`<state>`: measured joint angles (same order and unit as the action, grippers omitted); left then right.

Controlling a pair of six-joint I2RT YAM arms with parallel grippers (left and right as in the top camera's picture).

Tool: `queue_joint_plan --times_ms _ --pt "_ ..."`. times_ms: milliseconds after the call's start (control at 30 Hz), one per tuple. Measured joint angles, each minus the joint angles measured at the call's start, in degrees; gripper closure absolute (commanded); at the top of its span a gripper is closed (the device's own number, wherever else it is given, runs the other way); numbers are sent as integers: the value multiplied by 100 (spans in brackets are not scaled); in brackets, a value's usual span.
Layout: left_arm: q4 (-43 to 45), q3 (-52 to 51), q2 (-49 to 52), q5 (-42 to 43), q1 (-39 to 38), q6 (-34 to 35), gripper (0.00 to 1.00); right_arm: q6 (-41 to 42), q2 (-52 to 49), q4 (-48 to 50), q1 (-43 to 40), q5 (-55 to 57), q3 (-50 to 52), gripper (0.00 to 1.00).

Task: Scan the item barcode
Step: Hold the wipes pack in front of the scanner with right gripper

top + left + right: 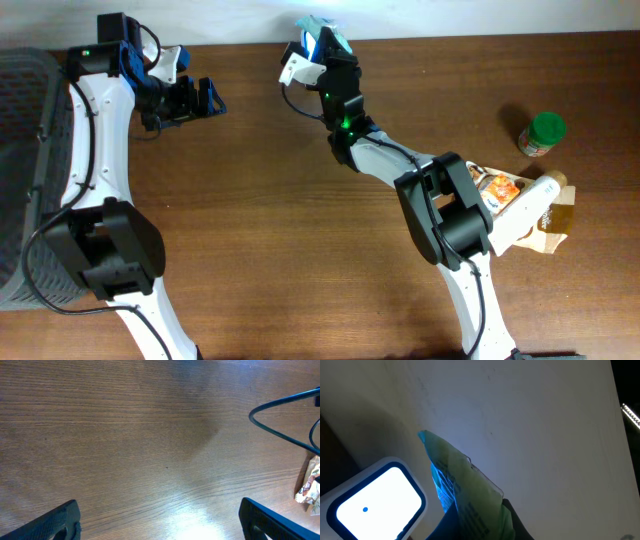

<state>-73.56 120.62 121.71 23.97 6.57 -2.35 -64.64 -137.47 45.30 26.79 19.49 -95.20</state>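
My right gripper (330,52) is at the table's far edge, shut on a green plastic packet (325,32), the item. In the right wrist view the packet (465,490) sticks up from between the dark fingers (517,520), with blue light on its left face. Just left of it is the white scanner (375,500), its window glowing; overhead, the scanner (297,68) lies close beside the packet. No barcode is readable. My left gripper (200,98) hangs open at the far left, and its wrist view shows only bare wood between the fingertips (60,522).
A dark mesh basket (20,170) stands at the left edge. At the right are a green-lidded jar (541,135) and a heap of snack packets (510,190). A black cable (280,425) loops at the right of the left wrist view.
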Motion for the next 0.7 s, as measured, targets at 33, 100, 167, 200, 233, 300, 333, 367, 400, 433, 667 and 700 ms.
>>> queue_joint_plan --times_ms 33,100,167,200,233,300,333,367,400,433,667,700 --pt "0 0 0 0 0 0 1 -2 2 -2 2 26 0 90" --pt "0 0 0 0 0 0 1 0 24 -22 0 109 0 90" --pt "-2 0 0 2 0 0 1 0 210 -273 15 177 13 90" --pt "0 0 0 0 0 0 1 42 345 -452 22 192 13 90" --pt "-2 0 0 0 0 0 1 225 682 -863 39 216 39 90" --pt "-9 0 0 4 0 0 1 960 1528 -2111 120 225 31 90" --pt "-15 0 0 0 0 0 1 1257 1864 -2463 166 225 17 90" --pt "-15 0 0 2 0 0 1 1725 2212 -3222 210 136 -26 90" --pt "-4 0 0 0 0 0 1 2245 2608 -3851 256 9 -31 90" --pt "-11 0 0 0 -2 -2 1 2763 2900 -4470 275 -133 -55 90" --pt "-9 0 0 0 0 0 1 6913 4981 -9436 293 -2116 -70 87" --pt "-11 0 0 0 -2 0 1 7051 5018 -9873 282 -2184 -83 87"
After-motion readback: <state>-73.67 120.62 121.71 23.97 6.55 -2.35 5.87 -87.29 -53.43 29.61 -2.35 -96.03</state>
